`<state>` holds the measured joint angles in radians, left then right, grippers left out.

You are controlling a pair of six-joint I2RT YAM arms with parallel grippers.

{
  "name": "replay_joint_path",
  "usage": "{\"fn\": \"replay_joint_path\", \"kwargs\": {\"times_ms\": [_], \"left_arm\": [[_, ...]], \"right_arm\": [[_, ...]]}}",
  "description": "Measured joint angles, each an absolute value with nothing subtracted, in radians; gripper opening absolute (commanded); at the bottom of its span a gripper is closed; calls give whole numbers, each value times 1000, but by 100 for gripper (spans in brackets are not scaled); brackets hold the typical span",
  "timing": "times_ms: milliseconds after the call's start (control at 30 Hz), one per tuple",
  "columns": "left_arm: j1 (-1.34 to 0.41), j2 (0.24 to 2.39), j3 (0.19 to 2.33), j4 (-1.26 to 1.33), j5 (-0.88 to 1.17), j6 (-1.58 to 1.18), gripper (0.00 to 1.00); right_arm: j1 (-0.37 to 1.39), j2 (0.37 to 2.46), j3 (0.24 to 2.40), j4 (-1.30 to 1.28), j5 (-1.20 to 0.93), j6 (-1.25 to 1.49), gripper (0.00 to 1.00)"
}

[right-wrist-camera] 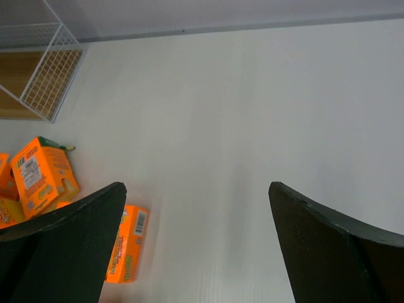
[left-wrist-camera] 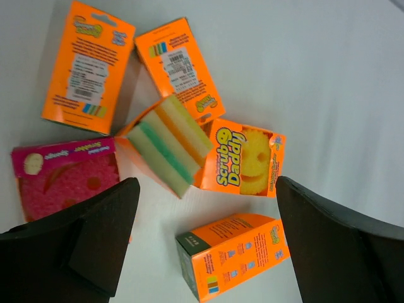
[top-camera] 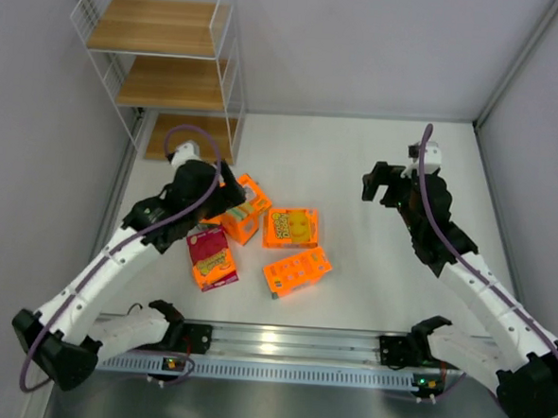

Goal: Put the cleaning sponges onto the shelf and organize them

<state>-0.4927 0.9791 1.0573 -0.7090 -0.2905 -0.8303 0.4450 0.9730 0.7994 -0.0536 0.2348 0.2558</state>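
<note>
A white table stands between grey walls, with the wire shelf at its 11 o'clock corner. The sponges lie in a loose cluster just left of the table's middle, close in front of the shelf. From the top, the pink pack has its long axis running roughly 11 to 5. The long box runs 8 to 2. The smiley pack lies flat, face up. The striped pack sits beneath the left gripper, which hovers spread wide, grasping nothing. The right gripper, toward 2 o'clock, is likewise released over bare table.
</note>
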Motion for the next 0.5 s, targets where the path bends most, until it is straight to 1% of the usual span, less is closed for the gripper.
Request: {"fn": "replay_joint_path", "kwargs": {"times_ms": [67,167,300,367,500], "left_arm": [[-624,1079,1109,-726,-395,-897,87],[-712,1177,1124,-744,-494,-983,87],[-728,1229,1122,-804,-598,-1093,84],[-727,1230,1122,-821,-631,-1131,84],[-729,1245,1138,-847,-674,-1169,79]], "right_arm": [[427,970,785,-63,227,264,99],[422,969,772,-88,222,266,99],[421,965,768,-106,220,266,100],[420,957,759,-108,218,266,100],[416,961,747,-110,212,266,99]]}}
